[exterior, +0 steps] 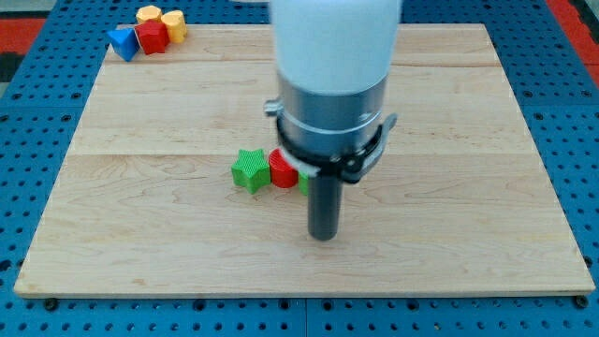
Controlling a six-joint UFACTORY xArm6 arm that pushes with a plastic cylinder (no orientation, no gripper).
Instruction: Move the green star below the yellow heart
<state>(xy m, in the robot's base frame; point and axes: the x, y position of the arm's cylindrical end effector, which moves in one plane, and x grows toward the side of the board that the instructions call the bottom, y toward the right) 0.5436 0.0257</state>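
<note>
Your rod carried no jaws, so nothing was gripped; my tip (pixel 323 236) rested on bare board. The green star (pixel 249 170) lay up and to the tip's left, touching a red block (pixel 283 169). It looked light, rigid, likely to spin; push a flat flank. The wooden board (pixel 140 243) was smooth and roomy. The yellow heart (pixel 148 14) sat far off, top-left.

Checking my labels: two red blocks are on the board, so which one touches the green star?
The red block mid-board, pressed against the green star on its right side. The other red block sits in the top-left cluster, far from it.
</note>
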